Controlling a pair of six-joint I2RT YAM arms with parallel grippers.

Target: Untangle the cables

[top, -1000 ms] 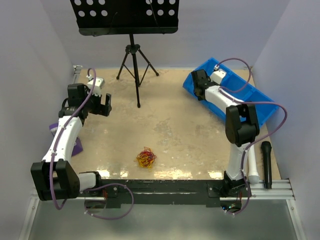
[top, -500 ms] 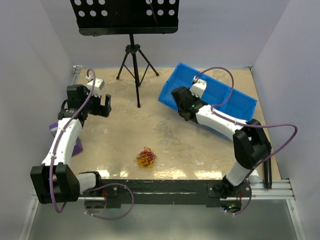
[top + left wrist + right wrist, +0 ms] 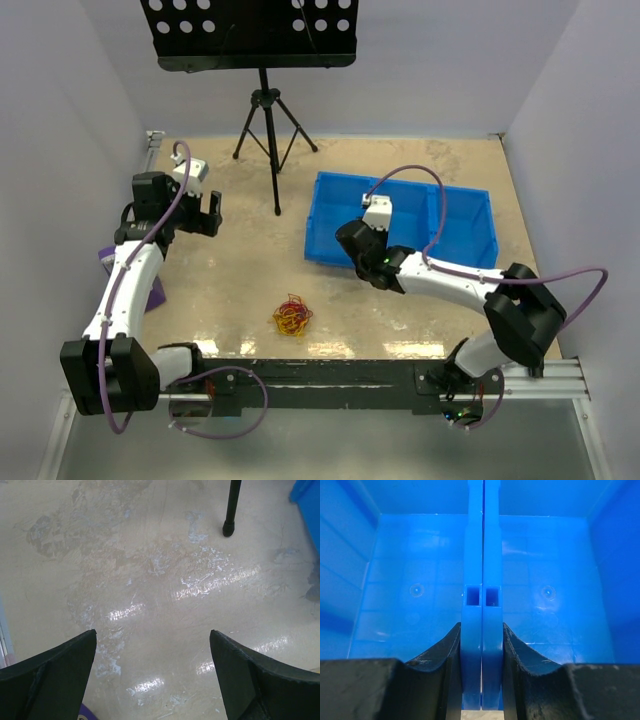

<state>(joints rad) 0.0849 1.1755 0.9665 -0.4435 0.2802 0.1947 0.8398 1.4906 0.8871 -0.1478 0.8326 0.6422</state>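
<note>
The cables point(image 3: 292, 316) lie closest in, one small red, yellow and orange tangle on the tabletop point(image 3: 250, 255). They sit near its near edge, a little left of the middle, with bare scuffed surface on every side and both hands well apart from them. At the left edge, partly hidden under the left arm, sits a purple thing point(image 3: 154, 293) I cannot identify. Farther in, on the right half, the right hand point(image 3: 352, 243) is partly closed on the blue bin point(image 3: 462, 215). The wrist view shows its fingers point(image 3: 454, 645) pressed against either side of the bin's upright middle wall point(image 3: 481, 555), with a compartment on each side. The bin lies with its long sides roughly parallel to the near edge. A strip of tabletop separates it from the far edge, and a narrower strip separates it from the right edge. Across from it, near the left edge, the left hand point(image 3: 205, 212) hangs with its jaws spread as wide as they go and nothing between them; only worn tabletop shows below it. Farthest back, left of the middle, the music stand point(image 3: 264, 110) has its tripod feet planted on the surface. One foot point(image 3: 228, 528) lies between the left hand and the bin.
</note>
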